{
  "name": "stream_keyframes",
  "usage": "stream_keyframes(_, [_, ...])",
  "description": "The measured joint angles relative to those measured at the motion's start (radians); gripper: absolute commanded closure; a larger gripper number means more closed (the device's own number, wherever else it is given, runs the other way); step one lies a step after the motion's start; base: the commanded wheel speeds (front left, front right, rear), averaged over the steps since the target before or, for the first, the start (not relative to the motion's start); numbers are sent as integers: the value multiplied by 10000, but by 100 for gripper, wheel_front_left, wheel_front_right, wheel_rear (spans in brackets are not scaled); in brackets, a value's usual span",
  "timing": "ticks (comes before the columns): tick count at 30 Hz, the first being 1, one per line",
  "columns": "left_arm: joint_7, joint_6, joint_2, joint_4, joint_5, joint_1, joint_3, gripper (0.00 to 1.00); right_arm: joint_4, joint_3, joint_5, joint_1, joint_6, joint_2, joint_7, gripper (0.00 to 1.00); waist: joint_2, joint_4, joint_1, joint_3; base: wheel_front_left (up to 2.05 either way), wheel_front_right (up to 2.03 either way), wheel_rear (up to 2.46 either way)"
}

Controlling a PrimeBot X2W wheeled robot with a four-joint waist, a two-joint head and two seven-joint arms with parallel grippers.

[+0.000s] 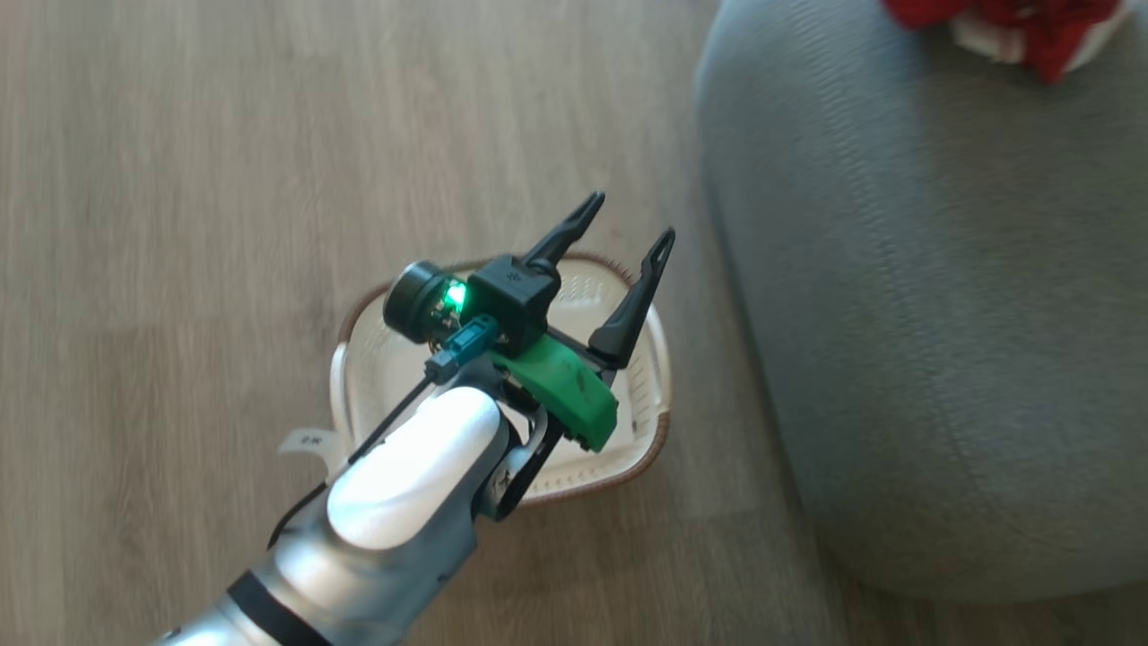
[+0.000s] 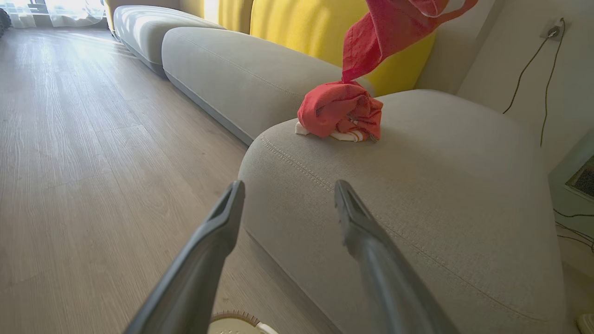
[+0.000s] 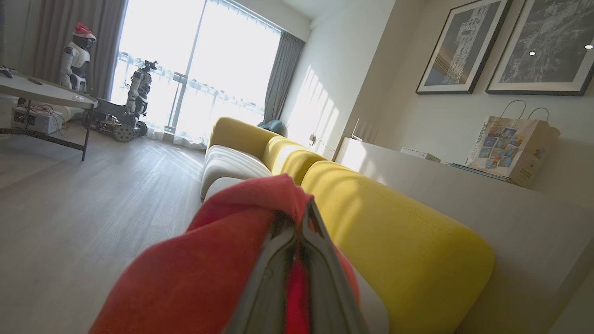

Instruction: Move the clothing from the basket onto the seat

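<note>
My left gripper [image 1: 628,224] [image 2: 287,190] hovers open above the cream basket [image 1: 646,395], nothing between its fingers; the basket's inside looks bare. One red garment [image 2: 341,111] lies bunched on the grey seat [image 2: 417,185] [image 1: 942,314], its edge showing at the head view's top [image 1: 1040,36]. A second red garment [image 2: 390,32] hangs above the first, its lower tip touching the pile. In the right wrist view my right gripper [image 3: 301,218] is shut on red fabric [image 3: 222,269], which hangs from the fingertips.
The basket stands on wood floor [image 1: 179,224] just left of the seat. Yellow back cushions [image 3: 394,241] line the sofa, with more grey cushions [image 2: 241,74] beyond. A side table [image 3: 46,93] and parked robots [image 3: 134,102] stand far off by the window.
</note>
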Motion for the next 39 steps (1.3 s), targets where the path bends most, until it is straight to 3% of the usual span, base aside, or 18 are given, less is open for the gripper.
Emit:
stream_keyframes(6, [79, 79, 123, -353, 140, -293, -6, 0, -291, -1365, -1300, 10, 0, -6, -27, 100, 0, 592, 1, 1001, 0, 0, 0])
stream_keyframes(11, [79, 138, 182, -447, 198, -374, -31, 0, -163, -2382, -2069, 1453, 2, 769, -29, 100, 0, 840, 2, 1526, 0, 0, 0])
stream_keyframes(16, [153, 217, 359, -504, 228, -374, -36, 0, 276, -3177, -2426, 3021, 2, 1313, -27, 100, 0, 752, 1, 1668, 0, 0, 0])
stream_keyframes(25, [213, 314, 514, -612, 228, -373, -33, 0, 267, -3559, -2560, 3121, 2, 1666, -29, 100, 0, 436, 0, 1747, 0, 0, 0])
stream_keyframes(26, [215, 314, 527, -616, 228, -373, -35, 0, 267, -3567, -2614, 3121, 2, 1670, -29, 93, 0, 410, 0, 1752, 0, 0, 0])
stream_keyframes(28, [215, 316, 552, -619, 228, -373, -35, 0, 293, -3655, -2619, 3126, 2, 1680, -29, 56, 0, 368, 0, 1750, 0, 0, 0])
stream_keyframes(30, [215, 343, 569, -619, 228, -372, -36, 0, 316, -3716, -2614, 3137, 2, 1701, -29, 11, 0, 335, 0, 1728, 0, 0, 0])
stream_keyframes(31, [215, 345, 585, -617, 228, -371, -36, 0, 322, -3714, -2598, 3140, 0, 1735, -29, 0, 0, 317, 0, 1709, 0, 0, 0])
stream_keyframes(39, [140, 445, 702, -569, 48, -298, -4, 0, 309, -3336, -2138, 3732, 0, 2203, -27, 0, 0, 129, 0, 1297, 0, 0, 0])
